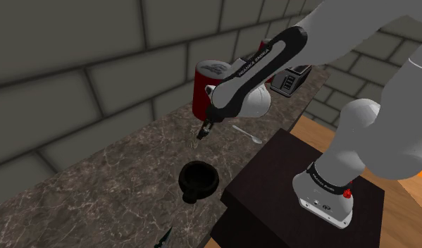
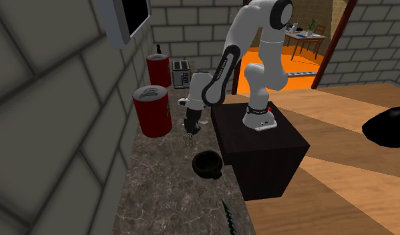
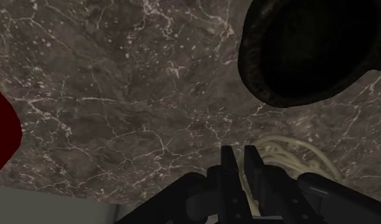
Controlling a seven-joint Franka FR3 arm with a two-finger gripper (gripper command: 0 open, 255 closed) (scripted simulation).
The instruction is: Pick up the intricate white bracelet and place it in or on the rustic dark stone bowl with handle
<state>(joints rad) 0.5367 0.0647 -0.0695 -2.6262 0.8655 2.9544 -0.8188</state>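
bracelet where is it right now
In the wrist view the bracelet hangs pinched in the claw above the counter, near the dark bowl.

Dark veined marble counter [image 1: 96, 176], holding: round dark stone bowl with stub handle [image 1: 199, 179]; red cylindrical can [image 1: 201, 95]; pale spoon [image 1: 246, 134]; black two-finger gripper [image 1: 203, 134] raised between can and bowl; black box stand [image 1: 272, 176] beside

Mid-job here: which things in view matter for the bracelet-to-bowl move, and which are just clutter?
Belongs to the job:
end effector, shut on the white bracelet
dark bowl with handle

Just lying about:
near red can
far red can
spoon
toaster
dark pointed object near the counter's edge
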